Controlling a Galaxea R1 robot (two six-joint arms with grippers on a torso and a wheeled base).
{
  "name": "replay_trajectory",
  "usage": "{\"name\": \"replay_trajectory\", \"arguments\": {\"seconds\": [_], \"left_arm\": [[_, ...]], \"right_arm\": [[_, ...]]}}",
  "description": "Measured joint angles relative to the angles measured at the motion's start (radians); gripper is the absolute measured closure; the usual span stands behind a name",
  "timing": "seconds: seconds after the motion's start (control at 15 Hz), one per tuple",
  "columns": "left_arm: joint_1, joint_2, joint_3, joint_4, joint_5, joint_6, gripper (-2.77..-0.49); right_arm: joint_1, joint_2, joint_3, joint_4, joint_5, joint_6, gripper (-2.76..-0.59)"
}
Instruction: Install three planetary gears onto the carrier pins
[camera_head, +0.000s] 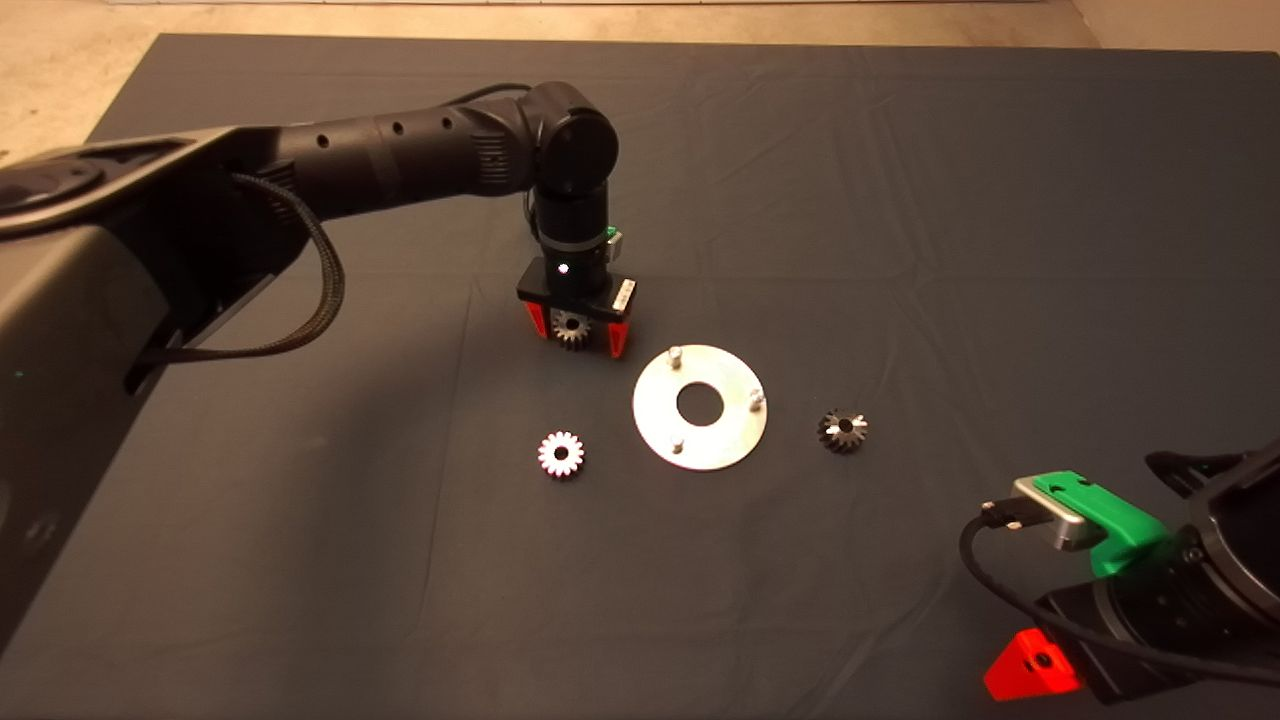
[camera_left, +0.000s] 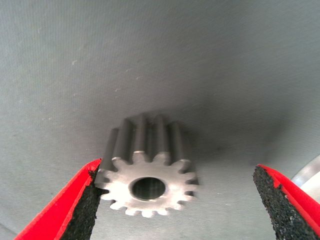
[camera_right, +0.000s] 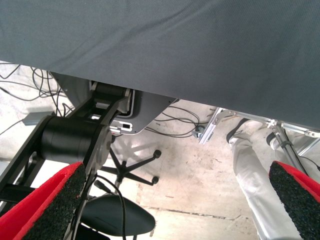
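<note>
Head view: the left hand (camera_head: 578, 338) hangs over the dark mat (camera_head: 900, 200) covering the surface, its red fingers spread around a silvery gear (camera_head: 572, 327) just beside the upper-left rim of the round silver plate (camera_head: 700, 407). The plate lies flat with 3 upright pins (camera_head: 675, 354) spaced around its large centre hole, all 3 bare. A second bright gear (camera_head: 561, 455) lies on the mat to the plate's lower left; a darker gear (camera_head: 843, 430) lies apart on the plate's right. The right hand (camera_head: 1040, 640) waits at the lower right edge.

Left wrist view: the gear (camera_left: 147, 172) sits between the 2 black pads (camera_left: 82, 207), 1 pad touching its teeth, the other well clear, so the hand is released, not clamped.

Right wrist view: the right hand (camera_right: 175, 210) is spread wide, grasping nothing, with the floor, cables, a chair base (camera_right: 132, 170) and a person's leg (camera_right: 255, 180) beyond the mat's edge.
</note>
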Motion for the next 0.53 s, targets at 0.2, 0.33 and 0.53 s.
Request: {"name": "replay_trajectory", "arguments": {"seconds": [0.2,0.33,0.53], "left_arm": [[-0.001,0.0,0.0,0.0,-0.002,0.0,-2.07],[-0.001,-0.001,0.0,0.0,-0.004,0.0,-2.03],[-0.001,-0.003,0.0,0.0,-0.004,0.0,-1.93]], "right_arm": [[0.0,0.0,0.0,0.0,0.0,0.0,-2.73],[0.0,0.0,0.0,0.0,0.0,0.0,-2.73],[0.0,0.0,0.0,0.0,0.0,0.0,-2.73]]}}
